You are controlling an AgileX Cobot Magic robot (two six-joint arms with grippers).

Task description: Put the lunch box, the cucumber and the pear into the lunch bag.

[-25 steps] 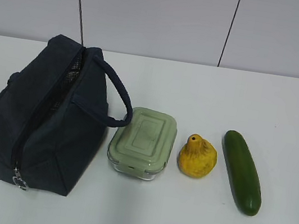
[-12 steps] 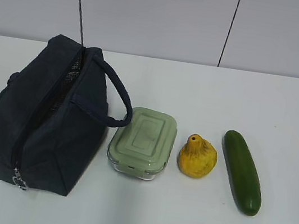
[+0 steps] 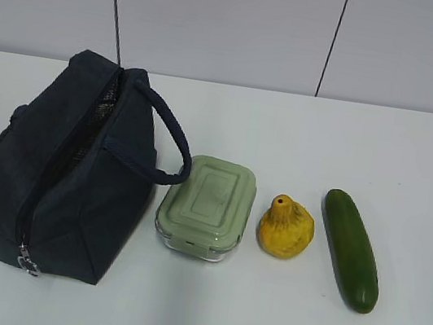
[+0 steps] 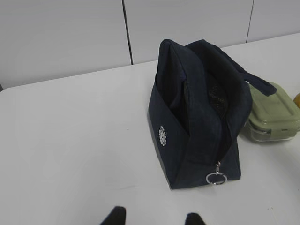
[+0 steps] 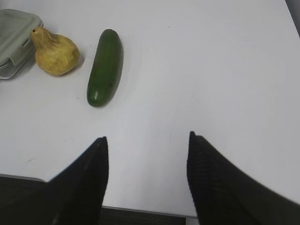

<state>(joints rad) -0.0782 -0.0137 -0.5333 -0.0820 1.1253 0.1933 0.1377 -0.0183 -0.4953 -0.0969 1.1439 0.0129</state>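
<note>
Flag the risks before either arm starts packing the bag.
1. The lunch bag gapes only along a narrow slot, and its handle droops toward the lunch box; the box may catch on the way in.
2. The cucumber is smooth and round; it may roll or slip.
3. The pear sits close beside the box, so an open right hand may bump its neighbours.
</note>
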